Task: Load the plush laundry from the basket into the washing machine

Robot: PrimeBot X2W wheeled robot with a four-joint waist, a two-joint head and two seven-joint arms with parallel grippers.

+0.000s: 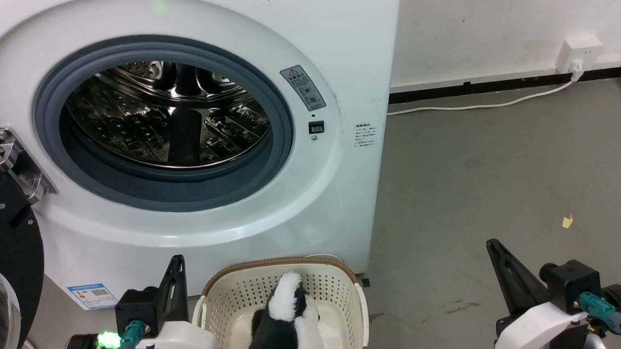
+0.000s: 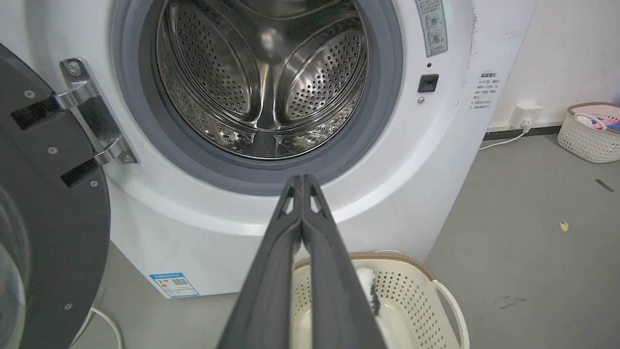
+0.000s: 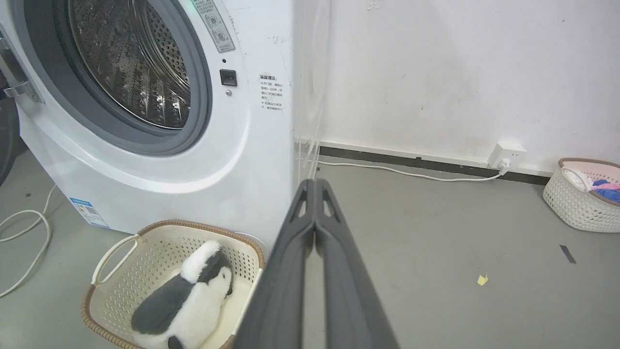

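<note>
The black-and-white plush laundry lies lengthwise in the cream basket, which stands on the floor right below the washing machine. The porthole is open and its steel drum holds nothing. Its black-rimmed door is swung out to the left. My left gripper is shut and empty, just left of the basket, and points at the gasket in the left wrist view. My right gripper is also shut and empty, over bare floor well right of the basket. The right wrist view shows the plush.
A second woven basket with clothes stands by the wall at far right. A white cable runs along the baseboard to a socket. Another cord loops on the floor left of the washer. A yellow scrap lies on the grey floor.
</note>
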